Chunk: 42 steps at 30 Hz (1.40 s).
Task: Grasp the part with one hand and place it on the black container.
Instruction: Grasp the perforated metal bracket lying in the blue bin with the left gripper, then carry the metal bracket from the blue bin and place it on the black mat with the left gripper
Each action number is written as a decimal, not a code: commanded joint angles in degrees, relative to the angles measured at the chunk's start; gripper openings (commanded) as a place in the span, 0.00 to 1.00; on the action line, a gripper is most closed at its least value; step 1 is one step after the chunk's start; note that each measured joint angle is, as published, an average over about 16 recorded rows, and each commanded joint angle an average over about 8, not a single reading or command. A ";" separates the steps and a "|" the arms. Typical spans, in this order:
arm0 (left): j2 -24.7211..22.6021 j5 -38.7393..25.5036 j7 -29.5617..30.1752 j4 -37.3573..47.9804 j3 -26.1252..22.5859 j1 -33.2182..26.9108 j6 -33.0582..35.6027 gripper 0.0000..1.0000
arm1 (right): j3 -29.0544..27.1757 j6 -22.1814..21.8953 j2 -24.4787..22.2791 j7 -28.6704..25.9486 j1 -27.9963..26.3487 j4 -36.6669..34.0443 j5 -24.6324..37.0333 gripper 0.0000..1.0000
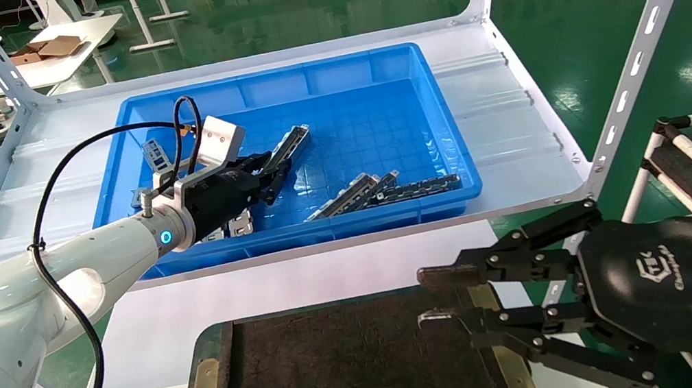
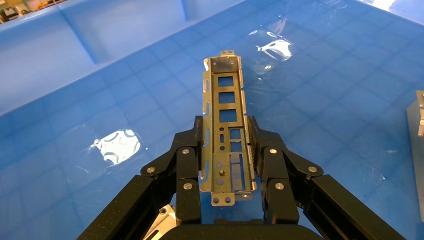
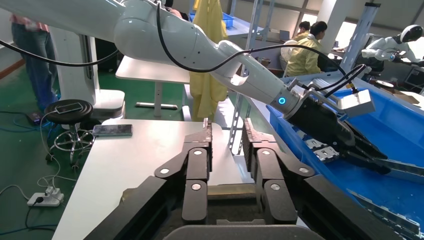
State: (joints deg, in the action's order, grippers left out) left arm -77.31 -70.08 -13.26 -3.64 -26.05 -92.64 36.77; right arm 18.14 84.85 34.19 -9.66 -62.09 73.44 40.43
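Nearest the robot, the black container, a large flat tray with a matte black felt-like surface and yellowish-brass side strips, rests on the white table. The right hand, a black linkage gripper, hangs over the container's right edge with its two fingers parted and nothing between them.

Beyond the container, a white metal shelf carries the deep blue plastic bin. The left hand reaches into the bin from the left. Its black fingers are closed against the two long edges of the part, gripping the end nearest the wrist.

The part is a slim, elongated silver-grey metal rail with a row of rectangular cut-out windows along its length, small holes near the held end and folded side flanges. Its long axis runs straight out from the left hand, in line with the fingers. In the head view the free end points up and to the right, toward the bin's far wall. Several similar metal rails lie on the bin floor near its front right corner.
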 commanded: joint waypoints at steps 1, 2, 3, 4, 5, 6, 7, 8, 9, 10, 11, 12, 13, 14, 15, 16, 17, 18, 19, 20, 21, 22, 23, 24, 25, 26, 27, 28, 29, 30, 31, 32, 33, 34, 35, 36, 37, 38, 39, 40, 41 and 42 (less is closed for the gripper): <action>0.00 0.12 0.16 -0.09 -0.04 0.00 -0.14 0.00 | 0.00 0.00 0.00 0.00 0.00 0.00 0.00 0.00; 0.05 0.22 0.16 -0.20 -0.02 -0.13 -0.18 0.00 | 0.01 0.00 0.00 0.00 0.00 0.00 0.00 0.00; 0.11 0.34 0.14 -0.32 0.01 -0.29 -0.15 0.00 | 0.01 0.00 0.00 0.00 0.00 0.00 -0.01 0.00; 0.20 0.46 0.11 -0.45 0.05 -0.47 -0.05 0.00 | 0.01 0.00 0.00 0.01 0.00 0.00 -0.01 0.00; 0.31 0.58 0.07 -0.58 0.08 -0.68 0.18 0.00 | 0.01 -0.01 -0.01 0.01 0.00 0.00 -0.01 0.00; 0.47 0.72 0.02 -0.72 0.13 -0.90 0.59 0.00 | 0.01 -0.01 -0.01 0.01 0.00 0.00 -0.01 0.00; 0.67 0.86 -0.04 -0.85 0.18 -1.13 1.16 0.00 | 0.02 -0.01 -0.01 0.01 0.00 0.00 -0.01 0.00; 0.92 1.00 -0.10 -0.99 0.24 -1.37 1.94 0.00 | 0.02 -0.01 -0.01 0.01 0.00 0.00 -0.01 0.00; 1.26 1.15 -0.19 -1.15 0.29 -1.61 3.03 0.00 | 0.02 -0.01 -0.01 0.01 -0.01 0.00 -0.01 0.00; 1.65 1.30 -0.28 -1.33 0.35 -1.84 4.38 0.00 | 0.02 -0.01 -0.01 0.01 -0.01 0.00 -0.02 0.00; 2.10 1.45 -0.38 -1.54 0.41 -2.06 6.01 0.00 | 0.03 -0.01 -0.01 0.01 -0.01 0.00 -0.02 0.00; 2.65 1.61 -0.48 -1.79 0.46 -2.26 8.10 0.00 | 0.03 -0.01 -0.01 0.01 -0.01 0.00 -0.02 0.00; 3.26 1.79 -0.57 -2.08 0.50 -2.43 10.55 0.00 | 0.03 -0.01 -0.01 0.01 -0.01 0.00 -0.02 0.00; 3.96 1.97 -0.66 -2.38 0.55 -2.58 13.33 0.00 | 0.03 -0.01 -0.01 0.02 -0.01 0.00 -0.02 0.00; 4.69 2.17 -0.75 -2.66 0.59 -2.72 16.18 0.00 | 0.03 -0.01 -0.01 0.02 -0.01 0.00 -0.02 0.00; 5.40 2.38 -0.80 -2.91 0.65 -2.84 19.03 0.00 | 0.04 -0.02 -0.01 0.02 -0.01 0.00 -0.02 0.00; 6.07 2.60 -0.82 -3.09 0.71 -2.95 21.77 0.00 | 0.04 -0.02 -0.02 0.02 -0.01 0.00 -0.03 0.00; 6.71 2.80 -0.82 -3.24 0.76 -3.06 24.39 0.00 | 0.04 -0.02 -0.02 0.02 -0.01 0.00 -0.03 0.00; 7.31 2.99 -0.82 -3.35 0.81 -3.15 26.85 0.00 | 0.04 -0.02 -0.02 0.02 -0.01 0.00 -0.03 0.00; 7.83 3.16 -0.80 -3.40 0.85 -3.25 28.92 0.00 | 0.04 -0.02 -0.02 0.02 -0.01 0.00 -0.03 0.00; 8.30 3.31 -0.76 -3.41 0.89 -3.34 30.76 0.00 | 0.05 -0.02 -0.02 0.02 -0.01 0.00 -0.03 0.00; 8.68 3.43 -0.69 -3.41 0.92 -3.41 32.31 0.00 | 0.05 -0.02 -0.02 0.02 -0.01 0.00 -0.03 0.00; 9.06 3.54 -0.59 -3.43 0.93 -3.46 33.88 0.00 | 0.05 -0.02 -0.02 0.03 -0.01 0.00 -0.03 0.00; 9.44 3.61 -0.48 -3.49 0.92 -3.49 35.43 0.00 | 0.05 -0.02 -0.02 0.03 -0.01 0.00 -0.04 0.00; 9.80 3.65 -0.36 -3.58 0.89 -3.47 36.97 0.00 | 0.06 -0.02 -0.02 0.03 -0.01 0.00 -0.04 0.00; 10.18 3.71 -0.20 -3.70 0.87 -3.41 38.51 0.00 | 0.06 -0.02 -0.02 0.03 -0.01 0.00 -0.04 0.00; 10.56 3.75 0.01 -3.84 0.83 -3.28 40.09 0.00 | 0.06 -0.03 -0.02 0.03 -0.01 0.00 -0.04 0.00; 10.93 3.77 0.23 -4.01 0.77 -3.09 41.69 0.00 | 0.06 -0.03 -0.02 0.03 -0.01 0.00 -0.04 0.00; 11.30 3.78 0.47 -4.20 0.70 -2.82 43.23 0.00 | 0.06 -0.03 -0.03 0.03 -0.01 0.00 -0.04 0.00; 11.66 3.81 0.74 -4.41 0.64 -2.45 44.73 0.00 | 0.07 -0.03 -0.03 0.03 -0.02 0.00 -0.04 0.00; 11.97 3.82 1.01 -4.63 0.57 -1.99 46.10 0.00 | 0.07 -0.03 -0.03 0.03 -0.02 0.00 -0.05 0.00; 12.29 3.84 1.27 -4.90 0.50 -1.42 47.43 0.00 | 0.07 -0.03 -0.03 0.03 -0.02 0.00 -0.05 0.00; 12.58 3.88 1.55 -5.17 0.45 -0.75 48.63 0.00 | 0.07 -0.03 -0.03 0.04 -0.02 0.00 -0.05 0.00; 12.83 3.93 1.82 -5.48 0.39 0.01 49.73 0.00 | 0.07 -0.03 -0.03 0.04 -0.02 0.00 -0.05 0.00; 13.05 3.97 2.06 -5.84 0.33 0.87 50.67 0.00 | 0.08 -0.03 -0.03 0.04 -0.02 0.00 -0.05 0.00; 13.24 4.09 2.35 -6.26 0.30 1.85 51.48 0.00 | 0.08 -0.03 -0.03 0.04 -0.02 0.00 -0.05 0.00; 13.40 4.24 2.67 -6.75 0.27 2.91 52.15 0.00 | 0.08 -0.03 -0.03 0.04 -0.02 0.00 -0.05 0.00; 13.55 4.39 3.03 -7.37 0.22 4.07 52.66 0.00 | 0.08 -0.03 -0.03 0.04 -0.02 0.00 -0.06 0.00; 13.68 4.58 3.46 -8.06 0.18 5.29 53.04 0.00 | 0.08 -0.04 -0.03 0.04 -0.02 0.00 -0.06 0.00; 13.78 4.79 3.96 -8.80 0.13 6.57 53.29 0.00 | 0.09 -0.04 -0.03 0.04 -0.02 0.00 -0.06 0.00; 13.89 4.99 4.49 -9.65 0.06 7.89 53.45 0.00 | 0.09 -0.04 -0.04 0.04 -0.02 0.00 -0.06 0.00; 14.02 5.21 5.09 -10.62 -0.02 9.30 53.49 0.00 | 0.09 -0.04 -0.04 0.05 -0.02 0.00 -0.06 0.00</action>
State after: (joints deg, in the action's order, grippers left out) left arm -63.35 -64.92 -7.81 -14.65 -26.15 -82.90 89.43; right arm 18.23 84.81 34.15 -9.62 -62.11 73.44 40.37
